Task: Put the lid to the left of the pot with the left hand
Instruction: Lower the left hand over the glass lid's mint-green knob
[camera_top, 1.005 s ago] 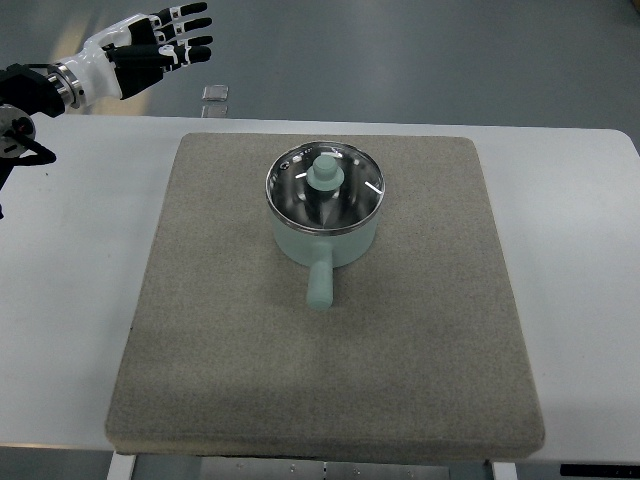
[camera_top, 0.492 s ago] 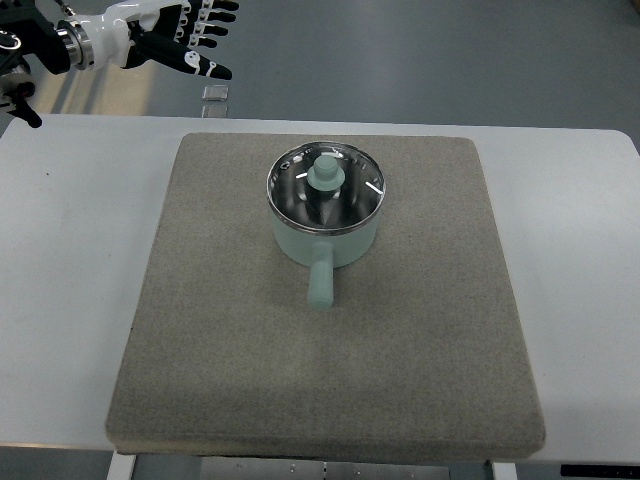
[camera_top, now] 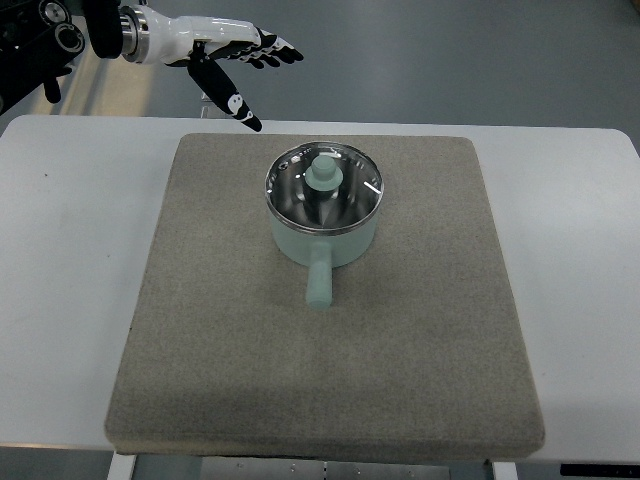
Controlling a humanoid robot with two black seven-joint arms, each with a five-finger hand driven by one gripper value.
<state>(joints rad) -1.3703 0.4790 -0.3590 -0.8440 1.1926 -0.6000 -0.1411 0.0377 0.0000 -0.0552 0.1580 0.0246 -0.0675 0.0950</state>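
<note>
Glass lid point(camera_top: 324, 186) on round pot point(camera_top: 325, 237)

Sitting near the far middle of a grey mat point(camera_top: 200, 380), on a white table point(camera_top: 70, 300): a mint pot point(camera_top: 325, 240), handle pointing toward the camera. Resting on the pot, a glass lid point(camera_top: 325, 187) with a mint knob. Hovering beyond the mat's far left corner, well apart from the pot: the left hand point(camera_top: 225, 55), fingers spread, thumb pointing down, holding nothing.
</note>
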